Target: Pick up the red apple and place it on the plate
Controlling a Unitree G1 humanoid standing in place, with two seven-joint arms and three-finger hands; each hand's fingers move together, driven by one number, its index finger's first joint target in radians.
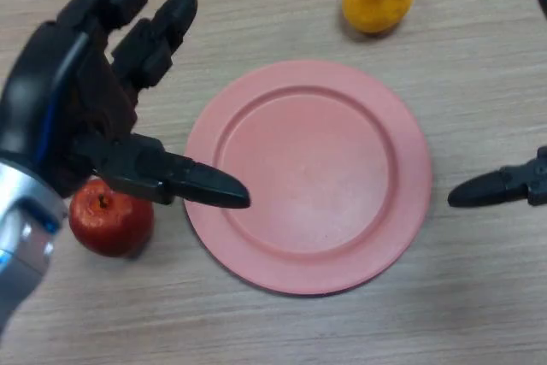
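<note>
The left hand [77,117] is hovering with fingers spread wide, holding nothing, above the red apple [109,218] sitting just beside the pink plate [256,258] at its eight o'clock, so reaching is underway and lowering to grasp seems next.

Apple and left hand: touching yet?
Cannot tell. In the head view the open left hand overlaps the red apple from above, hiding any contact or gap; no fingers curl round it.

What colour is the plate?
Pink, seen in the head view: the plate has nothing on it.
</note>
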